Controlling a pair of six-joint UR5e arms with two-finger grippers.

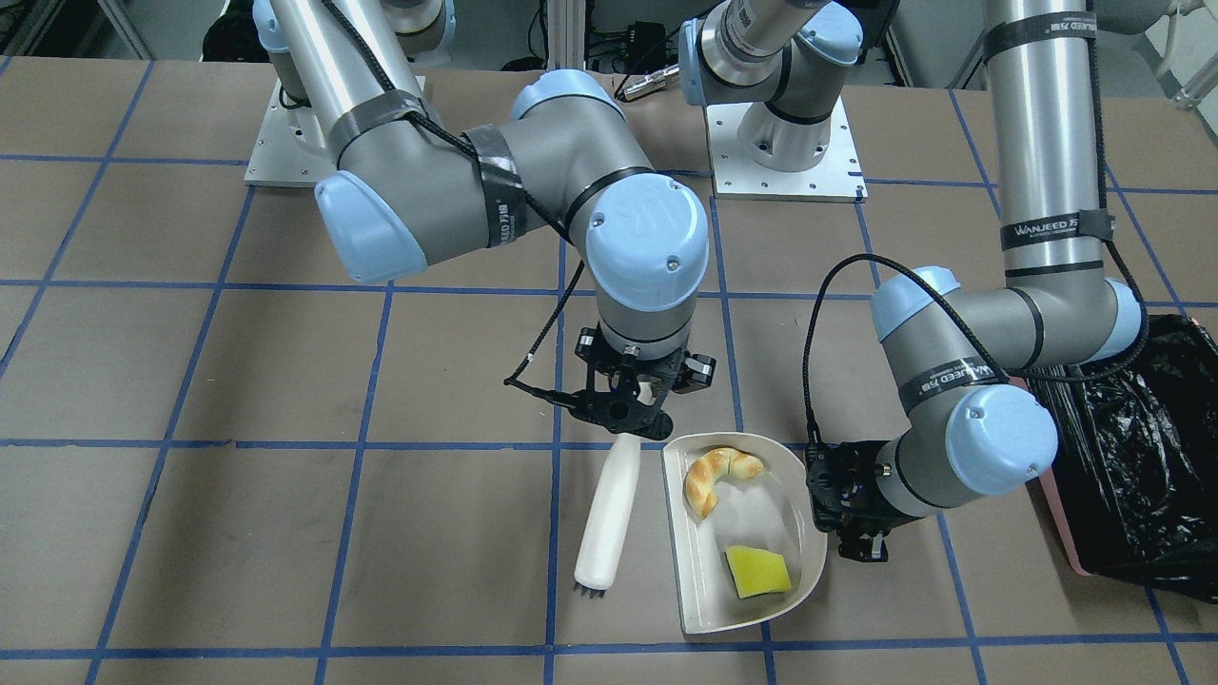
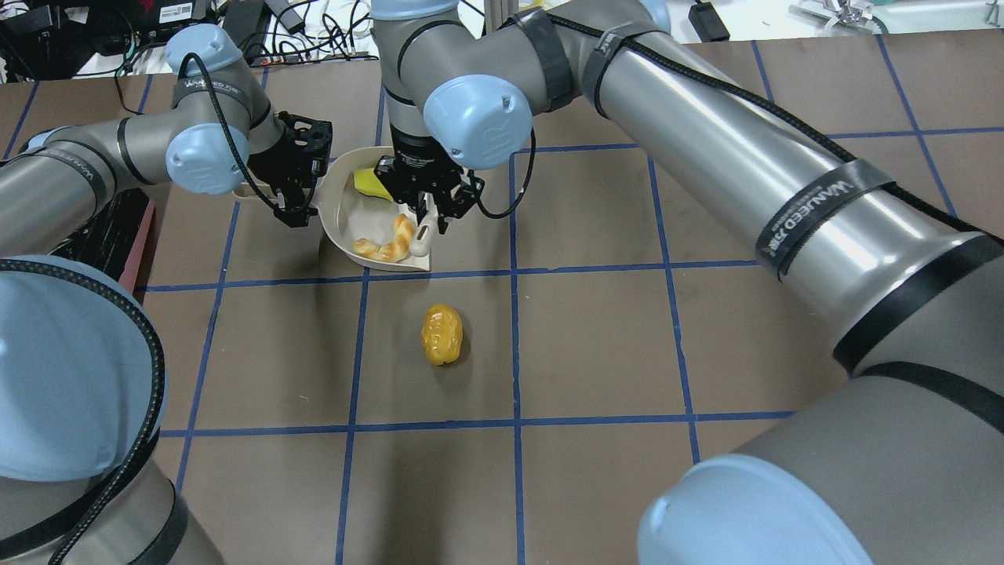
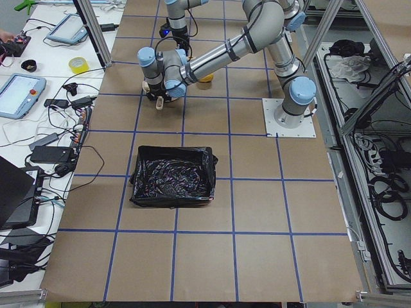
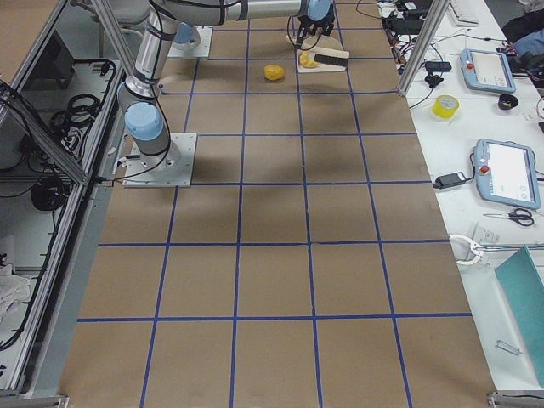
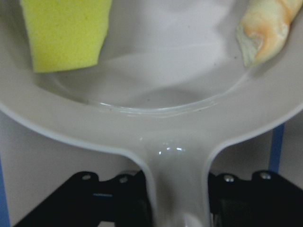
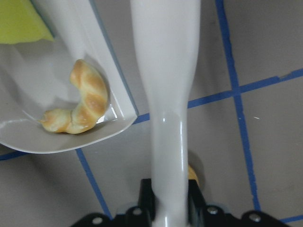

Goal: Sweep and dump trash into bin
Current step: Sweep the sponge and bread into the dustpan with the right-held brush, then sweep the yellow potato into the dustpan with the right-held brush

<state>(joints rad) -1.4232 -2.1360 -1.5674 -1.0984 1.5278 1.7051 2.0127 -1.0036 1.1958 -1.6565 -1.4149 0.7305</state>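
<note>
The off-white dustpan (image 1: 677, 533) lies on the table with the twisted tan pastry (image 1: 716, 476) and the yellow-green sponge wedge (image 1: 758, 572) inside it. My left gripper (image 1: 852, 504) is shut on the dustpan's handle (image 5: 176, 189). My right gripper (image 1: 628, 409) is shut on a white brush (image 1: 609, 514) that is held up in the air near the pan's open edge. The golden-brown bread roll (image 2: 442, 335) sits alone on the table, nearer the robot than the pan. The pink bin with its black bag (image 1: 1142, 457) stands beyond my left arm.
Brown table paper with blue tape grid lines (image 2: 514, 314). The arms' base plates (image 1: 785, 143) stand at the robot's edge. Tablets, tape rolls and cables (image 4: 506, 170) lie on side benches off the table.
</note>
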